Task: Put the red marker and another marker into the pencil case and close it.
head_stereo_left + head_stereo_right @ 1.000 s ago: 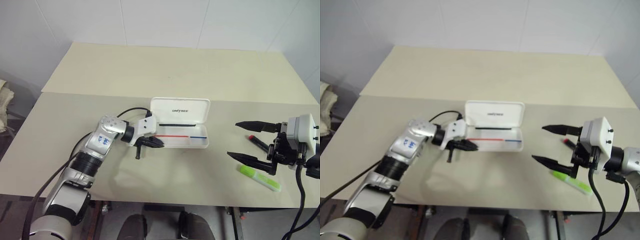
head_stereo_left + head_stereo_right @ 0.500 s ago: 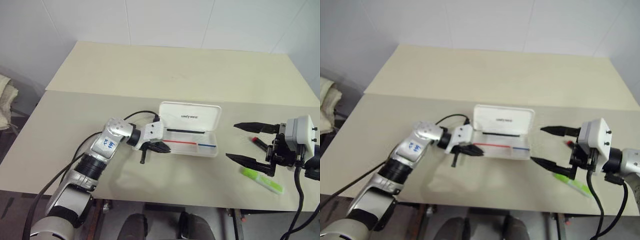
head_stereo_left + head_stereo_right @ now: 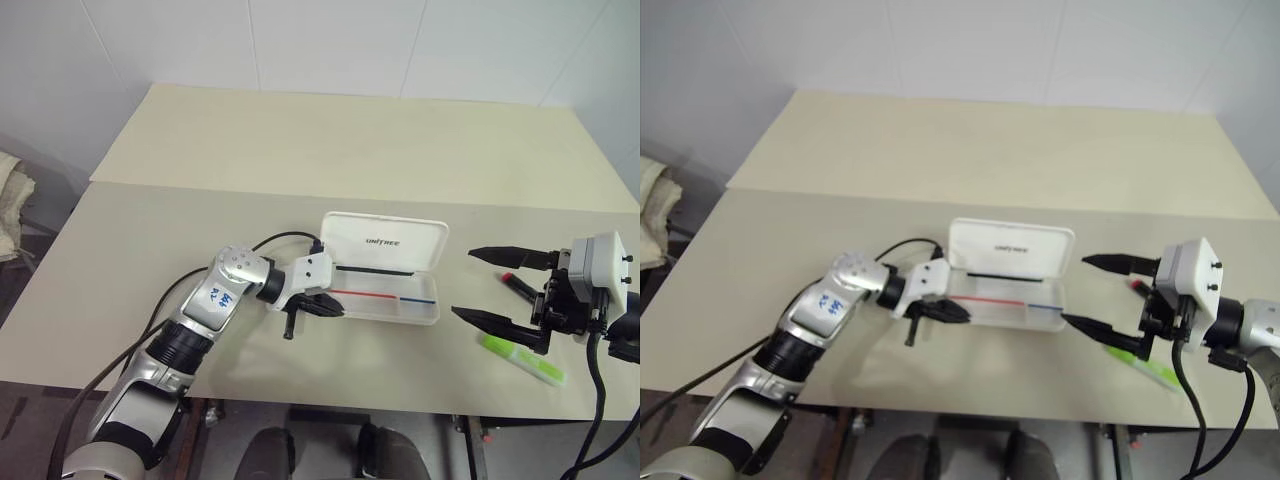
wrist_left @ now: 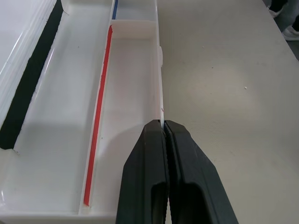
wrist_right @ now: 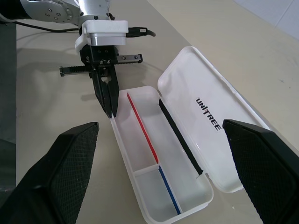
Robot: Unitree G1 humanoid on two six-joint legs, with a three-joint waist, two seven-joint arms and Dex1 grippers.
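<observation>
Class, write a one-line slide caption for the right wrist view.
Left pincer pinching the front wall of the open, empty pencil case, framed by the right pincer's open fingers.

The pencil case (image 3: 384,283) is white all over, its raised lid carrying small dark lettering and a black strip along the hinge side; inside run a thin red line and a shorter blue one. The table (image 3: 300,150) is a plain pale beige. The red marker (image 3: 517,284) shows a red tip on a black barrel. Another marker (image 3: 520,358) is pale yellow-green with a brighter green cap. Both the left gripper (image 3: 329,308) and right gripper (image 3: 492,287) have black fingers on white housings
</observation>
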